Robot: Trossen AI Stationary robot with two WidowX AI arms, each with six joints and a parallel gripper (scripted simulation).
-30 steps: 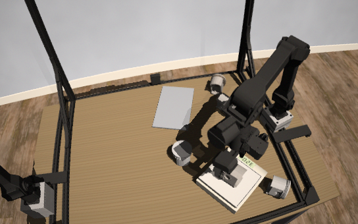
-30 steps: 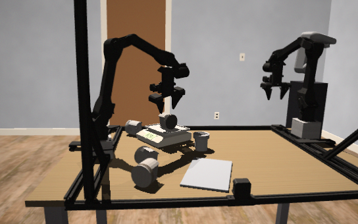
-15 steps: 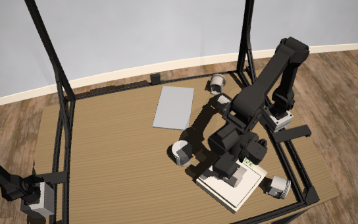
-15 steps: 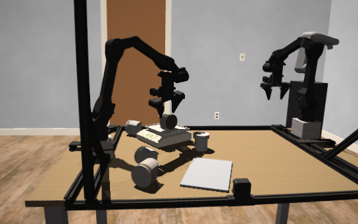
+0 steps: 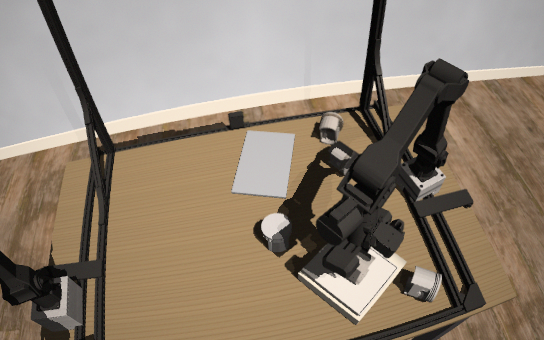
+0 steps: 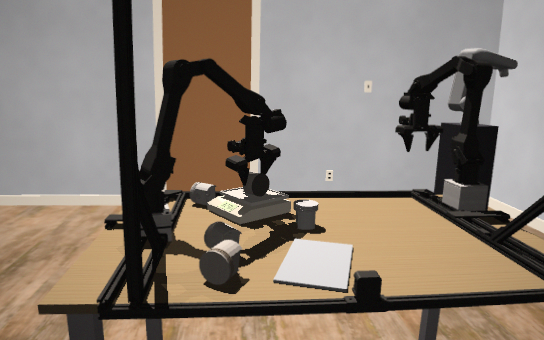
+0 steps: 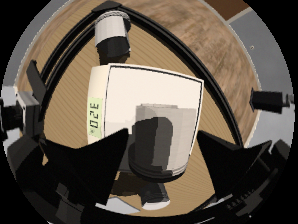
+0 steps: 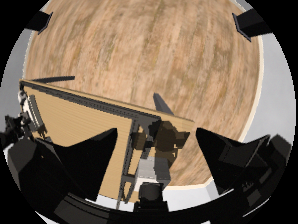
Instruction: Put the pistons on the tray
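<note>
"Well, what is hiding from us?"

"In the top view, the left hand (image 5: 348, 262) (image 6: 255, 181) (image 7: 164, 133) is covering much of the weighed piston (image 5: 356, 276) (image 6: 257, 184) (image 7: 167, 142), and the arm is blocking the scale's display. The left wrist view is showing digits like 320, the unit being too small to read. The right hand (image 6: 419, 150) (image 8: 158, 132) is falling outside the top view at lower left."

"Where is that piston lying, then?"

"It is lying on its side on the scale (image 5: 367, 295) (image 6: 250, 212) (image 7: 127, 80), between the left hand's widely parted fingers, which aren't gripping it. The right hand is hanging open and empty at the exterior view's upper right."

"How many are you counting?"

"Five pistons, one tray, one scale, two hands. Four pistons are resting on the desk (image 5: 175, 240) (image 6: 400, 240) (image 7: 65, 115) (image 8: 82, 130): an upright one (image 5: 275, 231) (image 6: 306, 216) (image 7: 156, 196) near the top view's centre, a tipped one (image 5: 423, 284) (image 6: 202, 193) (image 7: 112, 30) at lower right, and two, a pale one (image 5: 330, 127) (image 6: 220, 262) and a shaded one (image 5: 341, 154) (image 6: 221, 235), lying near each other above centre."

"And the tray?"

"The tray (image 5: 265, 164) (image 6: 316, 264) (image 7: 124, 206) is lying flat, upper centre of the top view, carrying no piston."
</note>
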